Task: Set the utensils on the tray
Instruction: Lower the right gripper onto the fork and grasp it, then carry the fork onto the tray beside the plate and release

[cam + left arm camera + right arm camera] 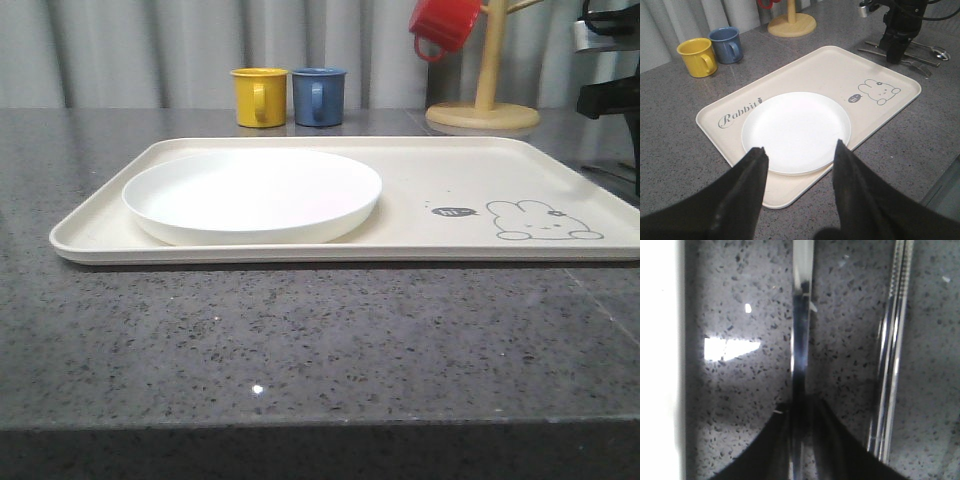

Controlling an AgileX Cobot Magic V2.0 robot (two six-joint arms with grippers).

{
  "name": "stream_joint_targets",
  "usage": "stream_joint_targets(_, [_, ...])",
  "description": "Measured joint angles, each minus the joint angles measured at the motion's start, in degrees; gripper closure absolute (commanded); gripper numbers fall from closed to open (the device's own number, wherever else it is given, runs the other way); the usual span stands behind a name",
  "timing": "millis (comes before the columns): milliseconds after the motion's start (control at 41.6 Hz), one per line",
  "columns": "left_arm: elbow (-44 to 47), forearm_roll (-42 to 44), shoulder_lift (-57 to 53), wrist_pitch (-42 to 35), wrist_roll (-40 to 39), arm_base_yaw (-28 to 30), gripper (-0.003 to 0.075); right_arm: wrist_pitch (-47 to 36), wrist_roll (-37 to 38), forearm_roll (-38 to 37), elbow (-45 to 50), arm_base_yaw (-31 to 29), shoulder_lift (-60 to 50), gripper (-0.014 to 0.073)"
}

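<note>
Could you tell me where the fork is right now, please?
The fork lies on the counter off the tray's rabbit end, under the right gripper, beside the chopsticks.

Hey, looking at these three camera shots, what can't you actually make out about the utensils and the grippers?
- Fork: right wrist view is blurred; its tines lie outside the picture.
- Right gripper: fingers close around the fork handle, but contact is unclear.
- Chopsticks: upper end cut off by the right wrist view's edge.
- Spoon: small in the left wrist view, handle partly behind the right arm.

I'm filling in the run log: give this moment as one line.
right gripper: shut on fork handle, on counter beside tray | left gripper: open above plate | chopsticks: untouched
</note>
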Motion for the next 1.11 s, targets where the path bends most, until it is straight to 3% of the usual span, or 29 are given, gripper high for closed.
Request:
stream_joint_targets(48, [0.00,0.00,0.00,0.00,0.00,0.00,0.0406,0.26,0.00,0.00,0.00,0.00,0.00,0.0666])
stream_joint_targets(385, [0.00,0.00,0.00,0.00,0.00,0.00,0.0406,4.40,0.09,3.54,-1.85,0.91,-1.72,0.0660])
stream_joint_targets(602, [0.00,0.00,0.00,0.00,0.00,0.00,0.0406,6.22,0.86,8.00,-8.40,10.54,-3.51,0.0660])
stream_joint_targets(794, [0.00,0.00,0.00,0.00,0.00,0.00,0.0406,6.60,9.42,8.40,-11.95,19.58,-1.50,0.0660])
stream_joint_targets(963, [0.00,0.00,0.00,0.00,0.00,0.00,0.0406,5.47,19.70,7.69,-12.05,20.99,1.79,0.0660])
stream_joint_targets(1107, [0.00,0.00,0.00,0.00,0.00,0.00,0.0406,2.27,24.08,6.91,-12.05,20.99,3.64,0.0659])
